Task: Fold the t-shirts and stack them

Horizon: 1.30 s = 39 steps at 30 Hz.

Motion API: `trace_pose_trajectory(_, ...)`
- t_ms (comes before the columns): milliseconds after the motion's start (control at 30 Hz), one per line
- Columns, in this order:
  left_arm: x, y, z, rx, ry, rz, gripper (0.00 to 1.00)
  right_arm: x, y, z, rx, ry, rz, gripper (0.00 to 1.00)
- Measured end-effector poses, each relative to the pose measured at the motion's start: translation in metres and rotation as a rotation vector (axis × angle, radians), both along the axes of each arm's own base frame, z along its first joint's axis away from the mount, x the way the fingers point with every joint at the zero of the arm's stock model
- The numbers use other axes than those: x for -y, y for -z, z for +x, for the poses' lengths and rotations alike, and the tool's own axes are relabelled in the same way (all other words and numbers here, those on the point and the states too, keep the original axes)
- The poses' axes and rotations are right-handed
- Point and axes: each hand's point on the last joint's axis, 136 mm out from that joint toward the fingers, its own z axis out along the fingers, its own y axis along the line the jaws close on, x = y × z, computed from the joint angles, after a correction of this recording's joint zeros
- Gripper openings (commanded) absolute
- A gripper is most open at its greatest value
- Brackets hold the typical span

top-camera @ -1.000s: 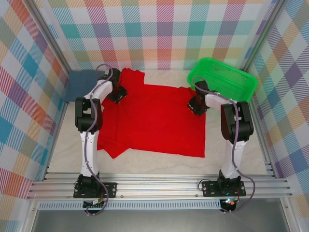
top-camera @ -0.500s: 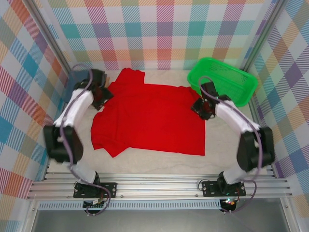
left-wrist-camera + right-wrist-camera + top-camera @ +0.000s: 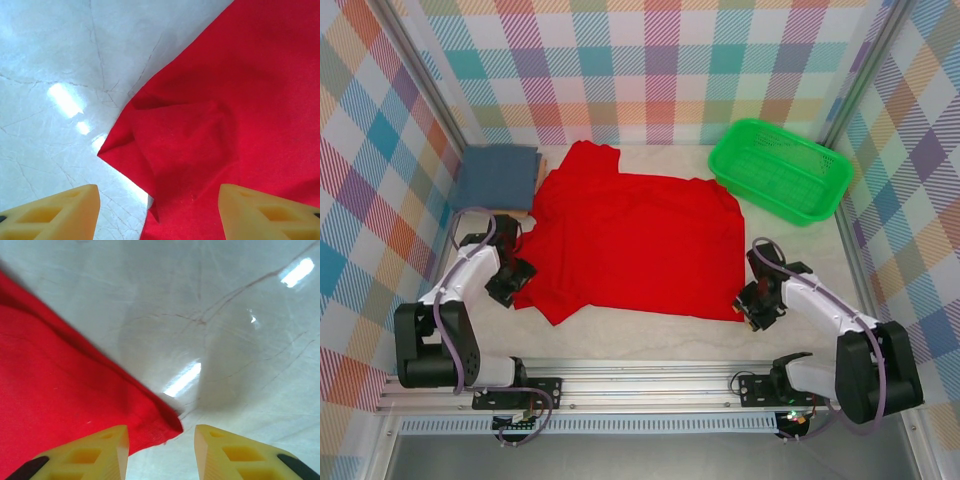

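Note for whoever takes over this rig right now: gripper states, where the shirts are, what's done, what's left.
Left gripper: open, at the near-left corner of the red t-shirt.
Right gripper: open, at its near-right corner.
The red t-shirt lies spread out, not folded.
The slate-blue t-shirt lies folded at the far left.
Done: blue one folded.
Left: fold the red one and stack the two.

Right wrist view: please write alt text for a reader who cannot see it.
A corner of the red t-shirt lies flat on the pale, glossy table, pointing into the gap between the yellow fingers of the open right gripper. The fingers are not closed on the cloth.
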Motion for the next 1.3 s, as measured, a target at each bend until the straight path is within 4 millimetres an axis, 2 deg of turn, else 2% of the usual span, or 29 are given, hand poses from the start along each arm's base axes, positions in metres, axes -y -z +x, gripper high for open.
trace_pose_trajectory(233, 0.006, 0.021, -0.007, 0.024, -0.046, -0.037, 0.51, 0.001, 0.01, -0.007, -0.034, 0.015, -0.004, 0.31)
trace_pose_trajectory(333, 0.009, 0.024, -0.009, 0.034, -0.066, -0.056, 0.51, 0.003, 0.011, -0.008, -0.051, 0.019, -0.009, 0.3)
trace_pose_trajectory(533, 0.025, 0.012, -0.011, 0.091, -0.065, -0.076, 0.51, 0.003, 0.011, -0.006, -0.097, -0.005, -0.026, 0.28)
trace_pose_trajectory(600, 0.033, 0.006, -0.018, 0.092, -0.057, -0.067, 0.55, 0.003, 0.011, -0.006, -0.113, -0.011, -0.031, 0.28)
trace_pose_trajectory(767, 0.063, -0.015, -0.039, 0.139, -0.015, -0.087, 0.55, 0.002, 0.011, -0.003, -0.131, -0.028, -0.037, 0.28)
trace_pose_trajectory(867, 0.073, 0.001, -0.058, 0.099, -0.009, -0.104, 0.53, 0.001, 0.01, 0.002, -0.128, -0.032, -0.036, 0.28)
trace_pose_trajectory(1000, 0.071, 0.033, -0.085, -0.025, -0.033, -0.074, 0.53, 0.0, 0.01, 0.005, -0.123, -0.035, -0.035, 0.28)
trace_pose_trajectory(1167, 0.077, 0.05, -0.076, -0.045, -0.042, -0.072, 0.48, -0.001, 0.01, 0.01, -0.105, -0.047, -0.034, 0.28)
trace_pose_trajectory(1300, 0.079, 0.05, -0.077, -0.042, -0.026, -0.041, 0.42, -0.001, 0.01, 0.01, -0.103, -0.05, -0.034, 0.28)
